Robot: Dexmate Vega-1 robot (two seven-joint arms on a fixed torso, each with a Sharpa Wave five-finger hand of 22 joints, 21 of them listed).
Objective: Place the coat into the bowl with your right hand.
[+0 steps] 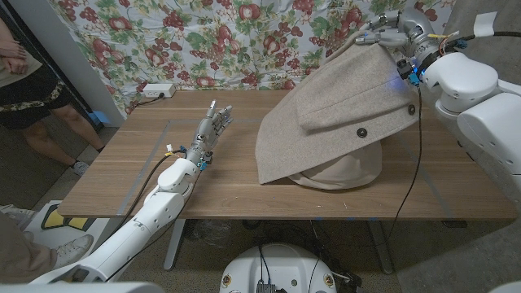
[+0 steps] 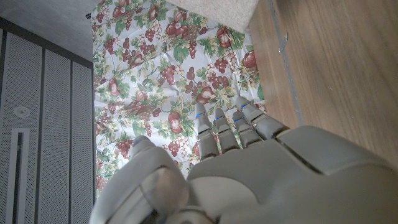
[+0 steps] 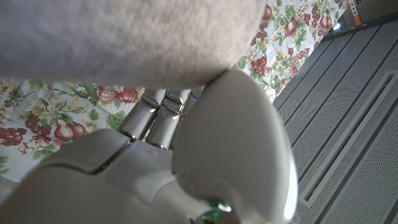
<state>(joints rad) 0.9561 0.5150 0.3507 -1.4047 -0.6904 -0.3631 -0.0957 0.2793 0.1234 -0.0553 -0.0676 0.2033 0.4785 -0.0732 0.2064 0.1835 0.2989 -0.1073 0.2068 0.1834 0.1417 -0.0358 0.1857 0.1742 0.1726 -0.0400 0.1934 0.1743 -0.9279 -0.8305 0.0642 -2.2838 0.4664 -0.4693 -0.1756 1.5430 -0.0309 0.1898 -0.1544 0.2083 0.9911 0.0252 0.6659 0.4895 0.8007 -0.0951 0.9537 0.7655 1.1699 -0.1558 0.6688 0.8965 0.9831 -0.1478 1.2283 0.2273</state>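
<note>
Lowering step: right hand gripping coat by top edge, draped over bowl (left hand empty, fingers extended); next, lower and release.

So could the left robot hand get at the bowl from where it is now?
Probably not directly: the beige wool coat, held up by the right robot hand, drapes over the cream bowl on the side facing the left robot hand.
</note>
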